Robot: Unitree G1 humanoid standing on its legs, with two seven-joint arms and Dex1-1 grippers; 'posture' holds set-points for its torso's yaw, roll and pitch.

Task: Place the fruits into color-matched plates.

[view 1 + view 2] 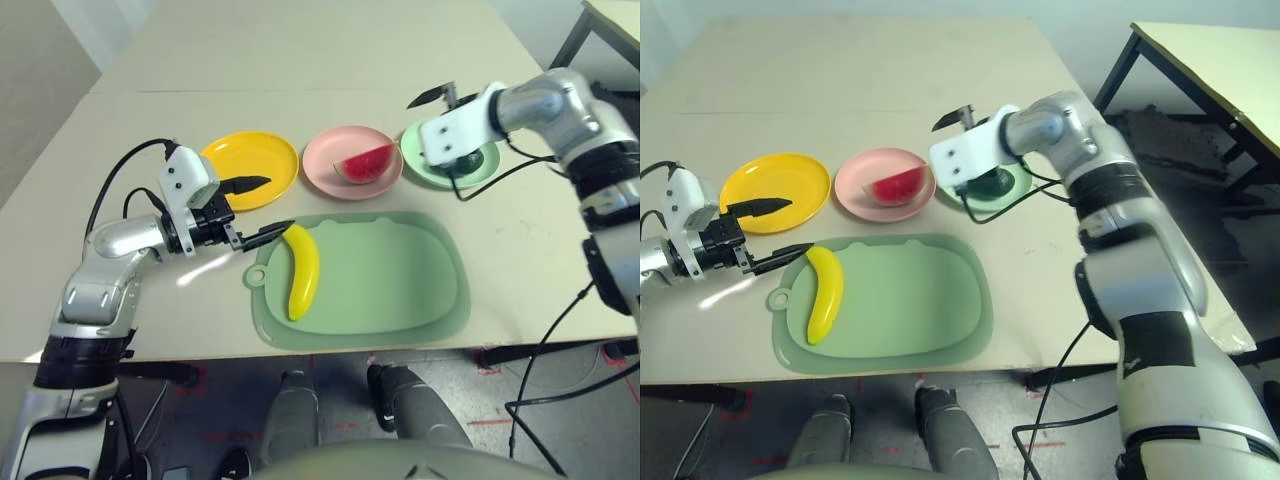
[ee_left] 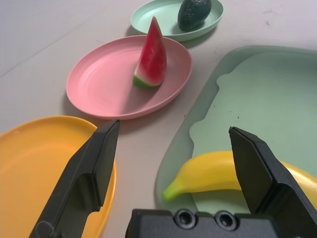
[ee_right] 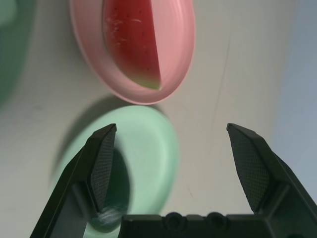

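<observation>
The yellow banana (image 1: 302,268) lies on the left part of the pale green cutting mat (image 1: 400,285). My left gripper (image 1: 276,205) is open, low over the table between the yellow plate (image 1: 250,165) and the banana's top end, touching neither. A watermelon wedge (image 1: 362,162) rests in the pink plate (image 1: 335,175). The dark avocado (image 2: 194,12) sits in the mint green plate (image 2: 158,15). Above that plate hovers my right gripper (image 3: 171,128), open, with nothing between its fingers.
The three plates stand in a row behind the mat. Cables hang from both arms. A second table (image 1: 1215,50) stands off to the right. Bare tabletop stretches behind the plates.
</observation>
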